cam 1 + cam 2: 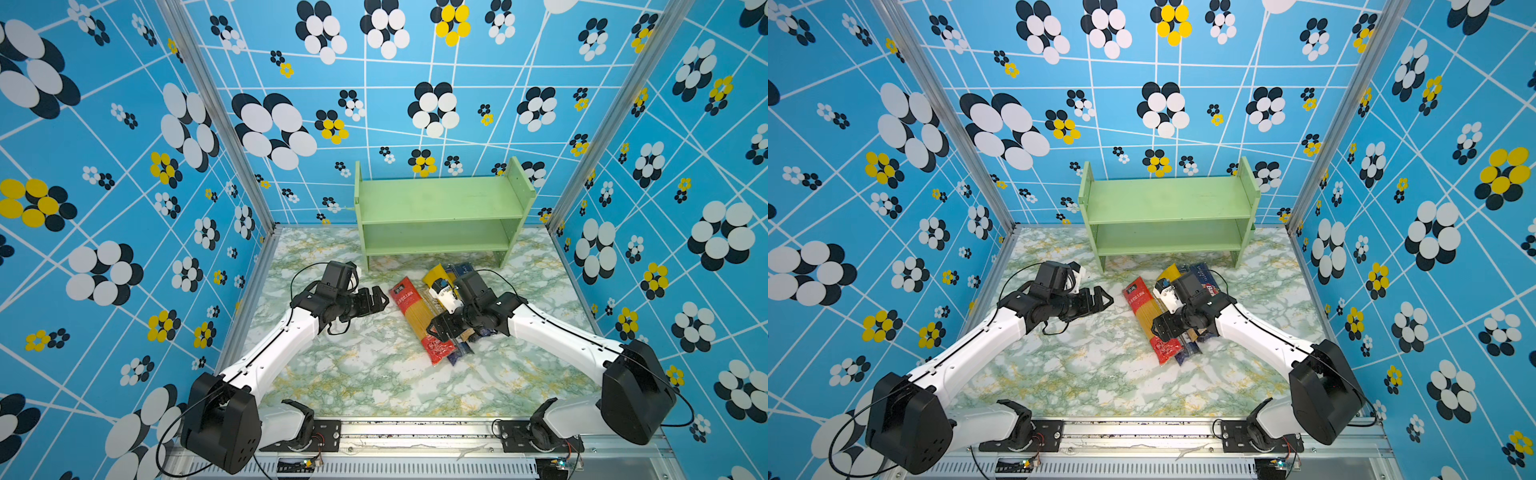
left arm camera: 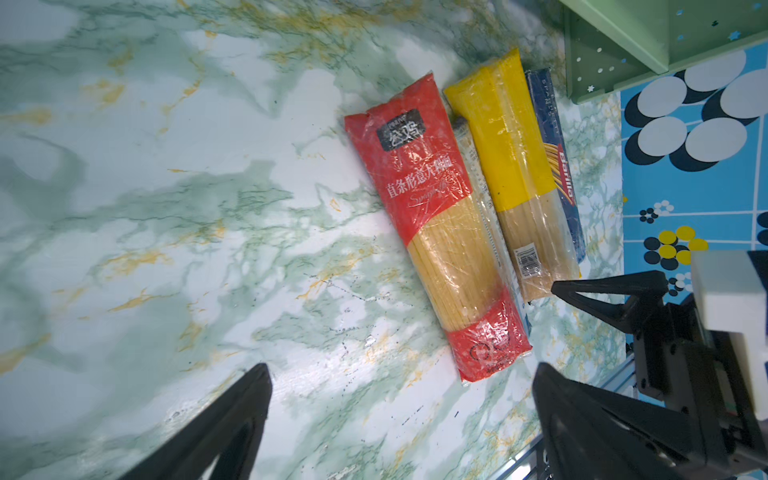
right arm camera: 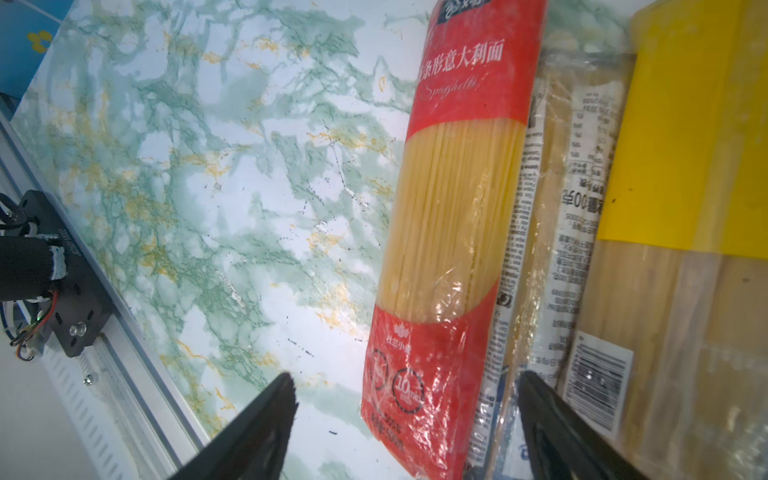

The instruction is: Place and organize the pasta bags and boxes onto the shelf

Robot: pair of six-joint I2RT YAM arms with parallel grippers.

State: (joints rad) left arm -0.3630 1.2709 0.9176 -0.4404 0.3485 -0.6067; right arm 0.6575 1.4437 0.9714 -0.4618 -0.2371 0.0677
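Packs lie bunched side by side on the marble-look table (image 1: 374, 374), just in front of the shelf (image 1: 440, 203), toward its R half.

L gripper (image 1: 380, 300) hangs w/ jaws spread wide, nothing in them, near the red-ended bag (image 1: 411, 316) on its L side, apart from it.

R gripper (image 1: 434, 330) sits over the pile's near end. In both top views its arm hides the pile's middle. R wrist view shows jaws apart, astride the red-ended bag's near end: one finger (image 3: 266, 424) over bare table, the other (image 3: 552, 424) over the clear bag (image 3: 569, 208). Not clamped; contact can't be told.

Clear bag lies wedged btwn red-ended bag and yellow-topped bag (image 3: 681, 145).

Only the L wrist view reads the Barilla box (image 2: 559, 166), against the yellow-topped bag's far side.

The top views show the blue-ended bag (image 1: 1187, 353), poking out at the near end.
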